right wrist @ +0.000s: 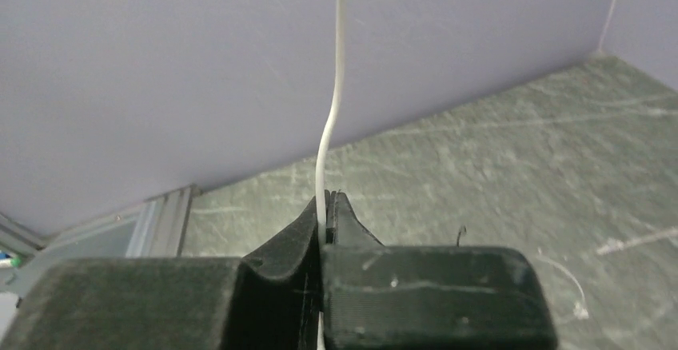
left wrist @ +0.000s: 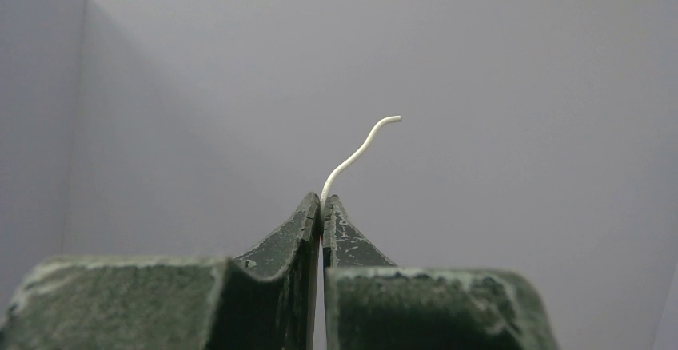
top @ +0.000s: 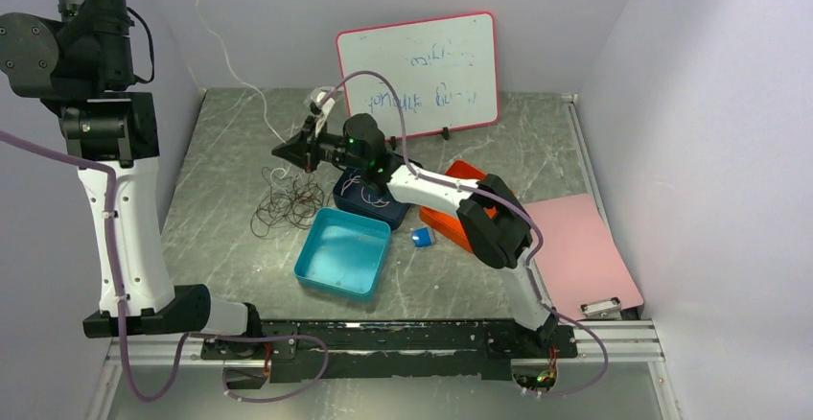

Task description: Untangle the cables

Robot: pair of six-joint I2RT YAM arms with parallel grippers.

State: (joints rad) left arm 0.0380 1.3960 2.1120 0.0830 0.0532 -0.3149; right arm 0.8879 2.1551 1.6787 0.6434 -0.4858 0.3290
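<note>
A white cable (top: pixel 230 60) runs slack from the top left of the top view down to my right gripper (top: pixel 285 151). In the right wrist view, my right gripper (right wrist: pixel 328 206) is shut on this white cable (right wrist: pixel 336 86) above the table. My left gripper (left wrist: pixel 321 202) is raised high against the wall, out of the top view, and is shut on the cable's other end (left wrist: pixel 360 150). A tangle of dark thin cables (top: pixel 288 204) lies on the table just below the right gripper. A whitish strand (top: pixel 362 188) lies in the dark blue tray (top: pixel 383 217).
A teal tray (top: pixel 369 281) sits in front of the tangle, an orange tray (top: pixel 451 226) to the right, and a small blue object (top: pixel 422 237) between them. A pink sheet (top: pixel 580 247) lies at the right edge. A whiteboard (top: pixel 419 75) leans at the back wall.
</note>
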